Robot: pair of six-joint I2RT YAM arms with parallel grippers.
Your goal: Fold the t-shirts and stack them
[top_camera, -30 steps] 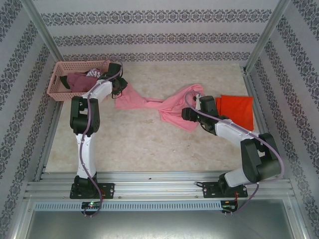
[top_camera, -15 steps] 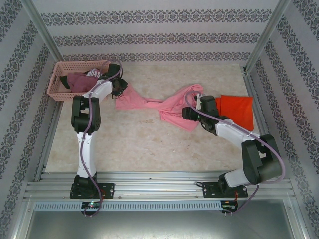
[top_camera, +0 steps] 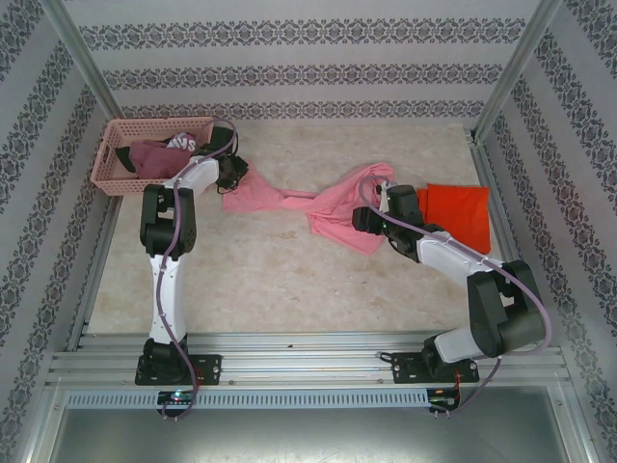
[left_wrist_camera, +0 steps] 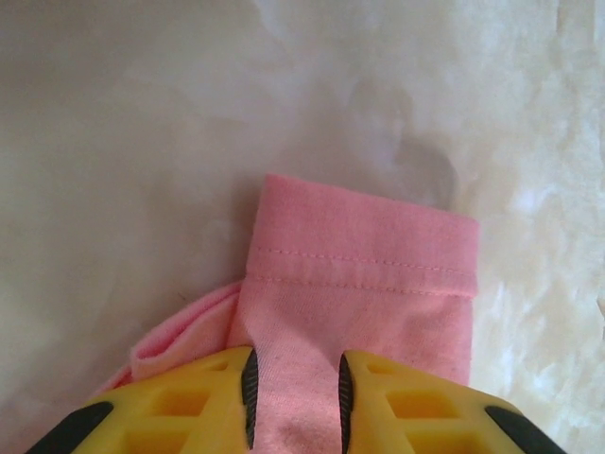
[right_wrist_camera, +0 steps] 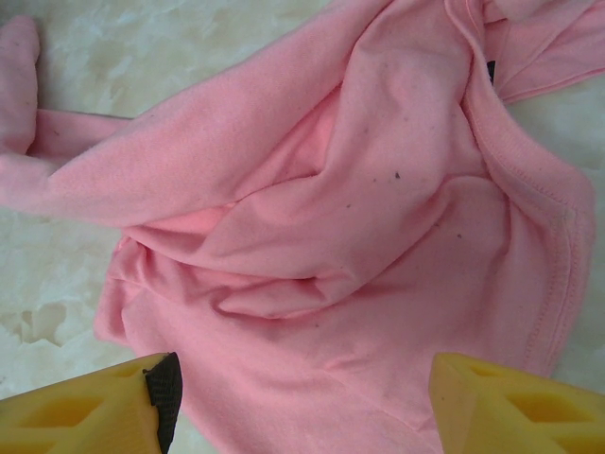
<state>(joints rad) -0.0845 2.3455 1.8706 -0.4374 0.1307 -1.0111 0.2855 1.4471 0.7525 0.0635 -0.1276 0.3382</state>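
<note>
I saw the left hand point(left_wrist_camera: 295, 392) partly open just over a sleeve of the salmon-pink cotton t-shirt point(top_camera: 323, 207), which sprawled mid-tabletop point(top_camera: 260, 275). The right hand point(right_wrist_camera: 301, 397) was released over its bunched body. The orange-red cotton t-shirt point(top_camera: 457, 214) lay flat just right.

- This is a robot lab cell dressed up like a home. A left arm point(top_camera: 164, 280) and a right arm point(top_camera: 482, 299) are bolted to a slotted aluminium rail point(top_camera: 308, 367) at the near edge of the desk point(top_camera: 270, 280).
- Bare aluminium posts point(top_camera: 72, 48) frame the cell, and flat panels of striped floral wallpaper point(top_camera: 289, 77) serve as its walls.
- The desk top is pale and marble-look.
- The props are laundry: a pink plastic basket point(top_camera: 106, 159) of clothes, a pink t-shirt point(top_camera: 328, 207) and an orange-red t-shirt point(top_camera: 458, 212).
</note>
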